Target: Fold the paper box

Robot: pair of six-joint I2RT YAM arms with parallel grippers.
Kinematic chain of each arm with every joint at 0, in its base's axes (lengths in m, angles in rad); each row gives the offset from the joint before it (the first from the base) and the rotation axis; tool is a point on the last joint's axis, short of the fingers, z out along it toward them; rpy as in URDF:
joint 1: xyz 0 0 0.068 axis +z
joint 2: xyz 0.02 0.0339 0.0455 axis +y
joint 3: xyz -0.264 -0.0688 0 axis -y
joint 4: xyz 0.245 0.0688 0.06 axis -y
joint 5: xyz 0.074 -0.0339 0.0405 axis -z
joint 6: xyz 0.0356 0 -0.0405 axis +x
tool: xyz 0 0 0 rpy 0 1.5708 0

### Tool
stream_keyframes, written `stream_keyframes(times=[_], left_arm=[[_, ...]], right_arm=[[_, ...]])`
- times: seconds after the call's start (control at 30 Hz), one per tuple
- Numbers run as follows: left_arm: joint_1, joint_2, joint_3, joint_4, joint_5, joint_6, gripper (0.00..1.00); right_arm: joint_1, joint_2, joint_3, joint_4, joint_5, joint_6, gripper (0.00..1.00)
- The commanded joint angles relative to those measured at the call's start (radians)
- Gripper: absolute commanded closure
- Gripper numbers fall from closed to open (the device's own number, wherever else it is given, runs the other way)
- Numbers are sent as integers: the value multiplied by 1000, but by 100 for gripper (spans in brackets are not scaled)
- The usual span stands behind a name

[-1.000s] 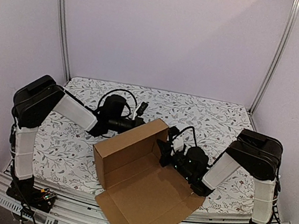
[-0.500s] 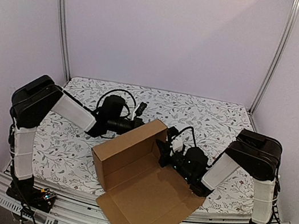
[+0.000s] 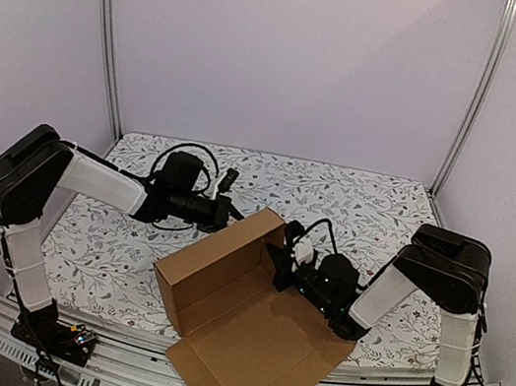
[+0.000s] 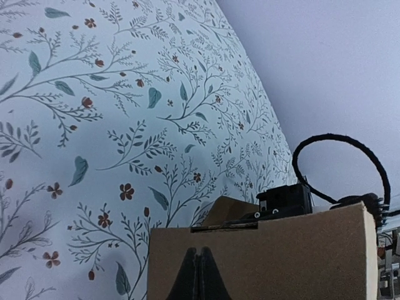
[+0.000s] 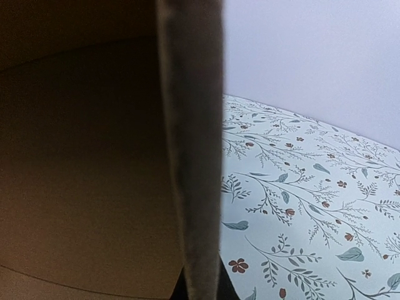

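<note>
Roughly halfway: the paper box (image 3: 224,272) is standing half-formed, its lid (image 3: 254,357) lying flat; the right gripper (image 3: 283,257) is pinching its side, and the left gripper (image 3: 224,214) is closed and empty.

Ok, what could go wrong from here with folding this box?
The right gripper pinches only one thin wall of the paper box; it could bend or slip. The left gripper is shut and seems off the cardboard, so nothing braces the far side. The lid flap overhangs the table edge and might drag the box down.
</note>
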State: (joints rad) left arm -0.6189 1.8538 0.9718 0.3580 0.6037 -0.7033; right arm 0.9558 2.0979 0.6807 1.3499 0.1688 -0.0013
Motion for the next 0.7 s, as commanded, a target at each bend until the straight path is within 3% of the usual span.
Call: stream_keyframes(times=[0.0, 0.13, 0.33, 0.67], left_arm=[[46, -105, 5, -240, -151, 122, 100], [47, -183, 16, -384, -263, 172, 99], [46, -296, -21, -455, -352, 182, 99], [35, -568, -109, -554, -508, 195, 97]], right_arm=[[4, -89, -6, -88, -47, -45, 100], [4, -165, 1, -222, -77, -77, 100], [-18, -302, 34, -495, -201, -134, 100], [-72, -497, 341, -1383, -434, -330, 100]])
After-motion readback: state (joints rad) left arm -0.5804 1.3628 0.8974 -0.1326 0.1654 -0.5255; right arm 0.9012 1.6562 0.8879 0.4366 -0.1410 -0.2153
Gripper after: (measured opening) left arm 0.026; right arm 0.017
